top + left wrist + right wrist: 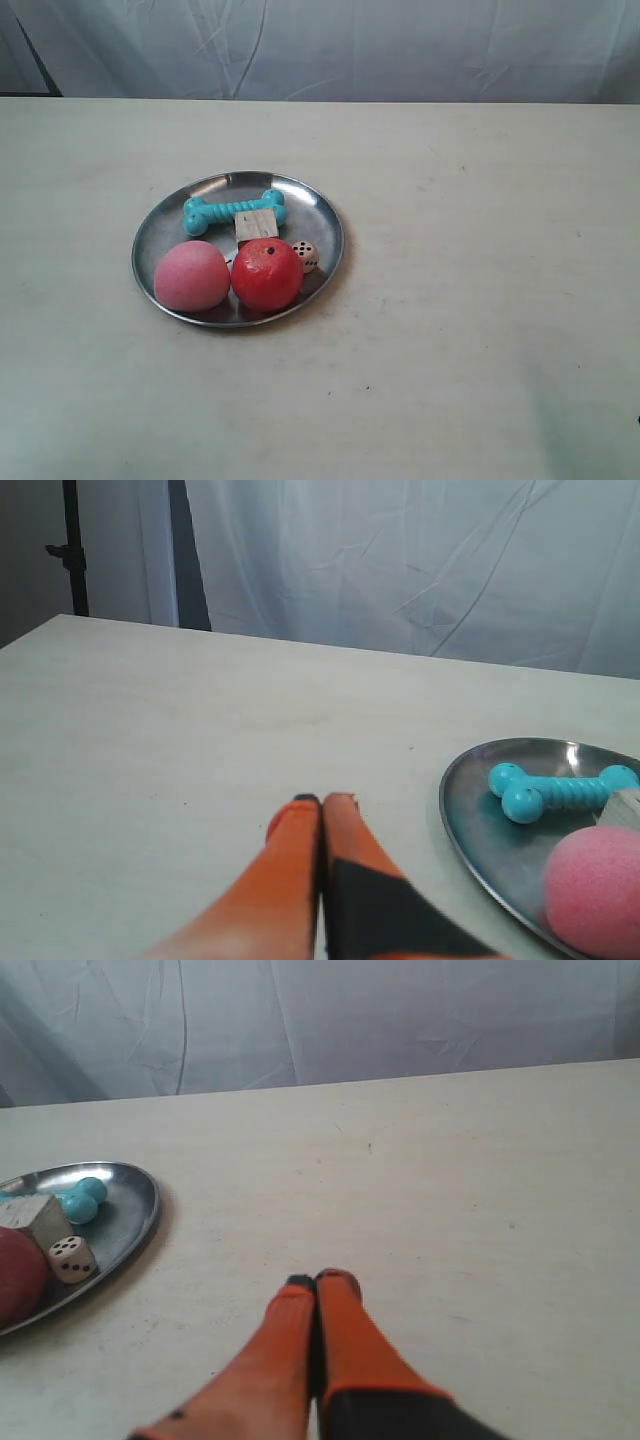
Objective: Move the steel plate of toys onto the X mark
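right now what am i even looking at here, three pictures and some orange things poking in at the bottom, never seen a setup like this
This is a robot with two arms, each ending in a gripper. One picture is an overview of the table; no arm shows in it. The other two come from cameras on the wrists, so the orange prongs are the left gripper and the right gripper, each seen from behind. Both are shut and hold nothing. On the table sits a steel plate carrying a teal bone, a wooden cube, a die, a red apple and a pink ball. The plate lies between the two grippers.
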